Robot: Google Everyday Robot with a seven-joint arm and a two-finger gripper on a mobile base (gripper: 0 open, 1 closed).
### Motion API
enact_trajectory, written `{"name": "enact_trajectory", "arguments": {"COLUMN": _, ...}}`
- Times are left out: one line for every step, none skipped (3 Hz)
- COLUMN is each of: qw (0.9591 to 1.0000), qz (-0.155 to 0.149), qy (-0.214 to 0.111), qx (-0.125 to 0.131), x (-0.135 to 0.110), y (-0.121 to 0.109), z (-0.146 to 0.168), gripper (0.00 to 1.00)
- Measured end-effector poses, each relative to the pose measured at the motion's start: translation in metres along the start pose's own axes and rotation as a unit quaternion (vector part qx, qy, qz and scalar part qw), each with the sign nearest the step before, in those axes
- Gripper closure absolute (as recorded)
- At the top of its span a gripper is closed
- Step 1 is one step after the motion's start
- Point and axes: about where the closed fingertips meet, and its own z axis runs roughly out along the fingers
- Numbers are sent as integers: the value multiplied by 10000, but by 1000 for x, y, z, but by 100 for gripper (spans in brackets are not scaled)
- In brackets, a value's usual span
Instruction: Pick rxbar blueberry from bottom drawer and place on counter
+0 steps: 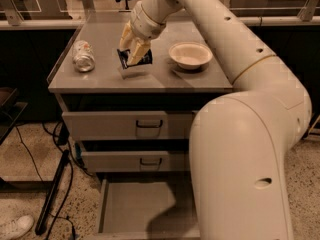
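My gripper (131, 56) hangs over the middle of the counter (105, 79), shut on the rxbar blueberry (134, 60), a small dark bar with white lettering. The bar's lower edge is at or just above the counter top; I cannot tell if it touches. The bottom drawer (131, 208) stands pulled open below, its grey floor bare where it shows. My arm (240, 149) fills the right side and hides the drawer's right part.
A silver drink can (83, 55) lies on its side at the counter's left. A white bowl (190, 55) stands at the counter's right. Two shallower drawers (130, 125) are closed. Cables and a dark stand (52, 194) lie on the floor at left.
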Motion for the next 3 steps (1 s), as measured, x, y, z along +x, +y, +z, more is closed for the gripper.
{"name": "enact_trajectory", "arguments": {"qw": 9990, "qz": -16, "qy": -92, "qx": -440, "x": 0, "y": 16, "z": 13, "gripper": 100}}
{"name": "enact_trajectory", "arguments": {"qw": 9978, "qz": -41, "qy": -110, "qx": -647, "x": 2, "y": 22, "z": 21, "gripper": 100}}
{"name": "enact_trajectory", "arguments": {"qw": 9972, "qz": -43, "qy": -145, "qx": -738, "x": 4, "y": 23, "z": 26, "gripper": 100}}
